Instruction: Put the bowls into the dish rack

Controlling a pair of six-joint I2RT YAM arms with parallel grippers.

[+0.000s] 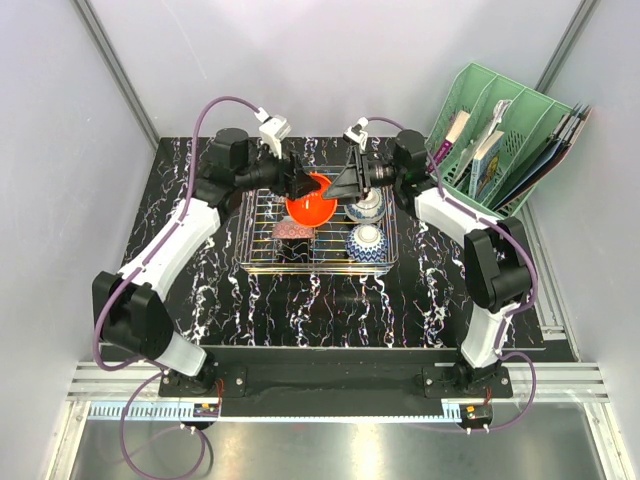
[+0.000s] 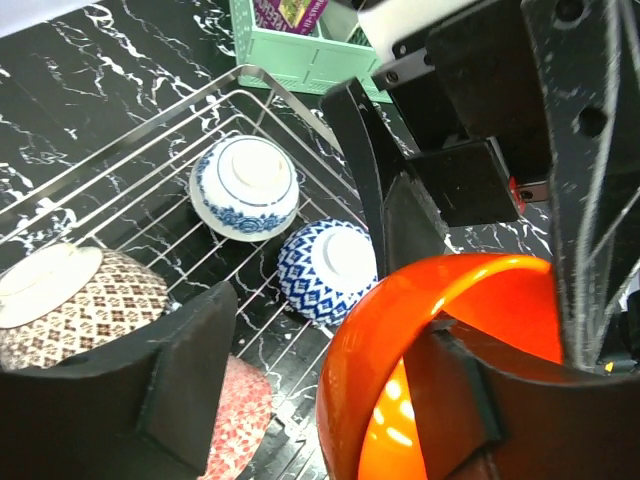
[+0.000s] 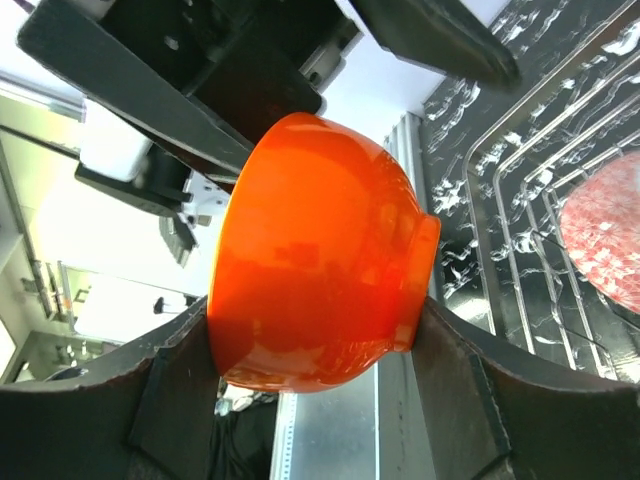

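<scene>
Orange-red bowl (image 3: 310,260): plain, glossy, tipped on its side, clamped between both fingers of the right claw (image 3: 315,330), over the far end of the dish rack (image 1: 247,225). Rack: silver wire grid, low sides. In it, below the claw: two blue-and-white bowls (image 2: 245,185) (image 2: 325,265), foot rings up. A pink-red and a brown-and-cream patterned bowl (image 2: 70,300) (image 2: 240,410) sit further from the claw, the second partly hidden.

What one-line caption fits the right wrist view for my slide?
Right gripper clamps the orange-red bowl sideways between its fingers, over the wire dish rack.
</scene>
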